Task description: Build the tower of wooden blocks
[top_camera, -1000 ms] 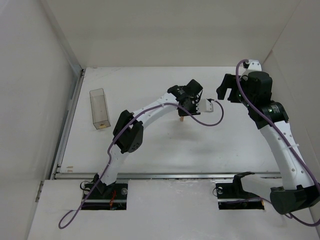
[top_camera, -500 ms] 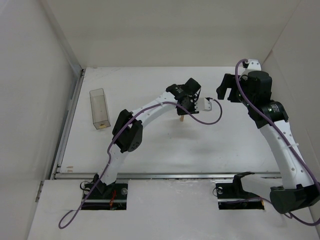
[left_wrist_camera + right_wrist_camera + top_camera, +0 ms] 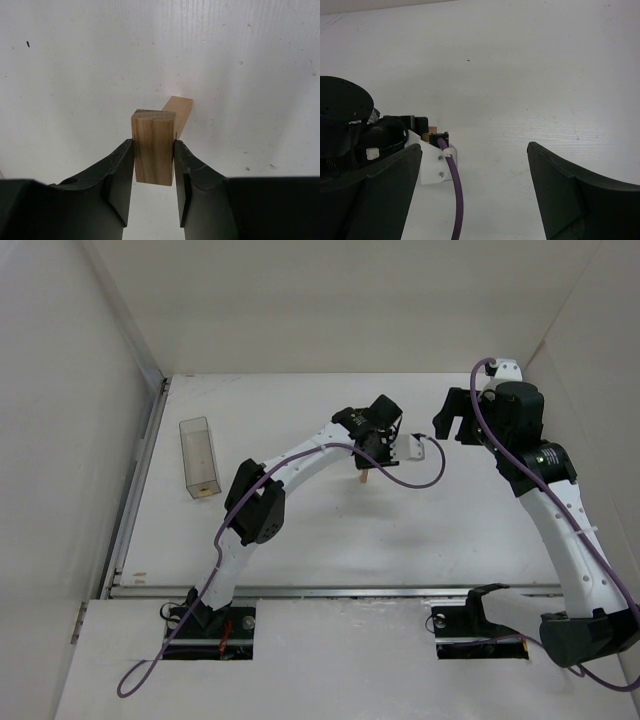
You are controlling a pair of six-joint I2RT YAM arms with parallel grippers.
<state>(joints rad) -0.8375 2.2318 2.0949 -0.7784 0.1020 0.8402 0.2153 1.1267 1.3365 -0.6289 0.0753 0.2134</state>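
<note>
At the middle of the white table [image 3: 330, 530], I have the left gripper [image 3: 153, 150] clamped on a light-tan wood block [image 3: 153, 147]. Its two black fingers [image 3: 119, 172] press the block's long sides, and the block's far end points away from the wrist camera. Just behind it a second block [image 3: 179, 114] of the same wood lies on the table at a slant, its far end poking out to the right of the held one. The two overlap in the wrist view, and I cannot tell whether the held block rests on the other or hangs just above it. From the overhead camera only a sliver of tan shows beneath the gripper, with the left arm [image 3: 290, 465] stretched forward and to the right from its base. The right gripper [image 3: 475, 149] hangs just to the right of that spot, its jaws wide apart and nothing between them. Its camera looks across at the left gripper's body, where a purple cable [image 3: 454, 187] loops down past a white bracket [image 3: 431, 167] and a scrap of tan wood peeks out. A clear container [image 3: 198, 457] lies well apart on the left side of the table, with something small and yellowish at its near end.
</note>
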